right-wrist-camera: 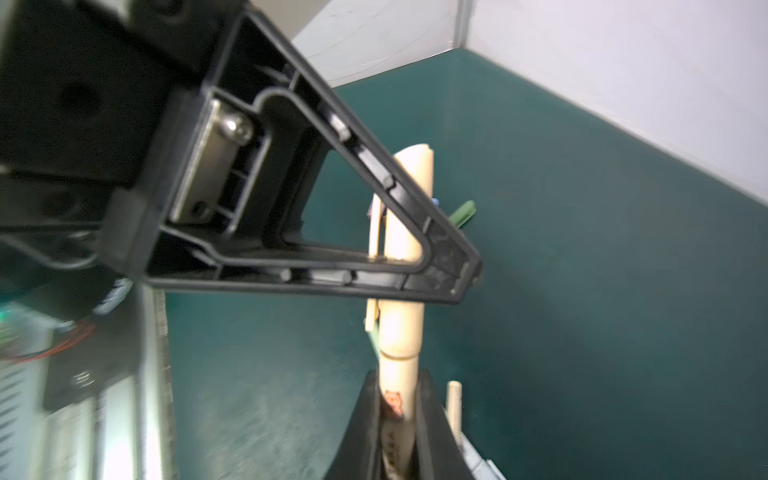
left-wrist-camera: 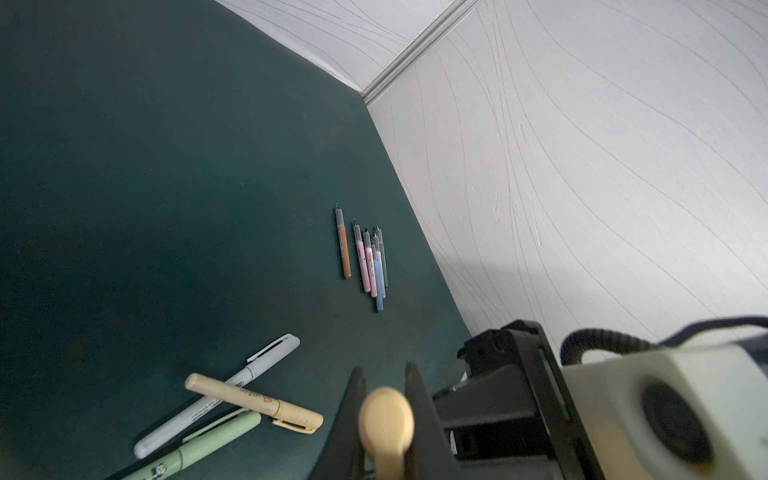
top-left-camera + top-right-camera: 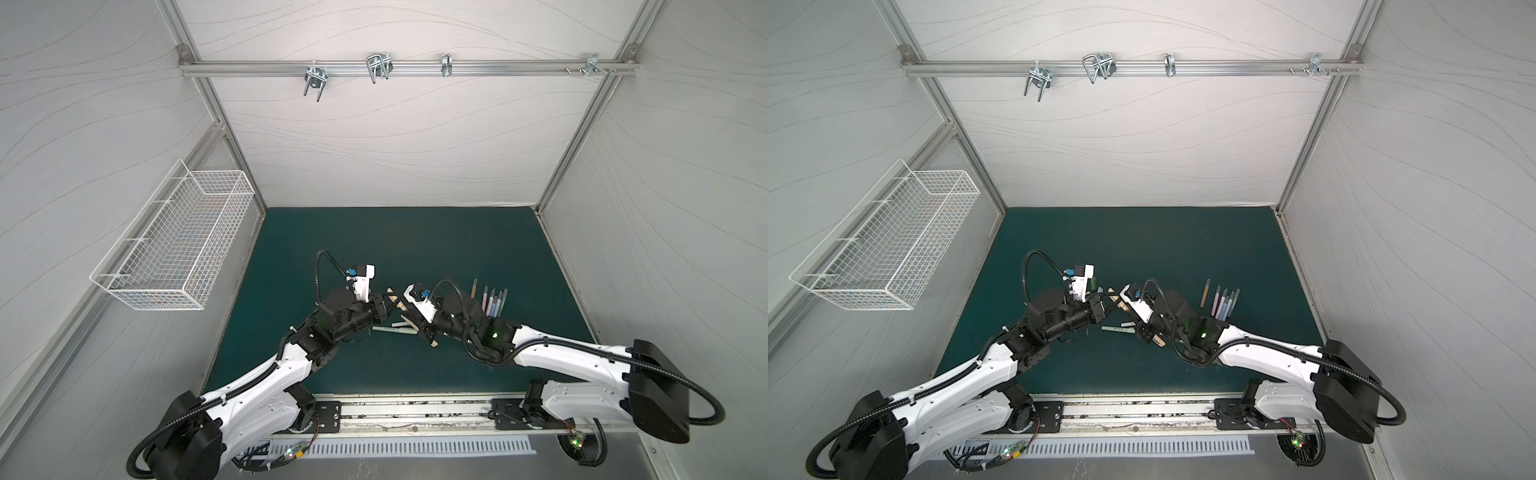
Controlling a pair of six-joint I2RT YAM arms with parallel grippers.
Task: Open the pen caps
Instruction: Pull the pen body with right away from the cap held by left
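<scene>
Both grippers hold one tan pen (image 1: 397, 374) above the green mat (image 3: 415, 249). My right gripper (image 1: 398, 376) is shut on its printed body. My left gripper (image 2: 383, 369) is shut on the pen cap (image 1: 409, 232), whose rounded end (image 2: 386, 419) shows between the black fingers (image 2: 415, 399). The cap sits on the body, with the seam just above the right fingertips. In both top views the pen (image 3: 402, 306) (image 3: 1123, 306) slants between the left gripper (image 3: 394, 301) and the right gripper (image 3: 411, 316).
Capped white (image 2: 216, 399), tan (image 2: 253, 403) and green (image 2: 199, 449) pens lie crossed below the grippers (image 3: 390, 330). Several uncapped pens (image 3: 492, 301) (image 2: 368, 262) lie in a row near the right wall. A wire basket (image 3: 174, 249) hangs on the left wall.
</scene>
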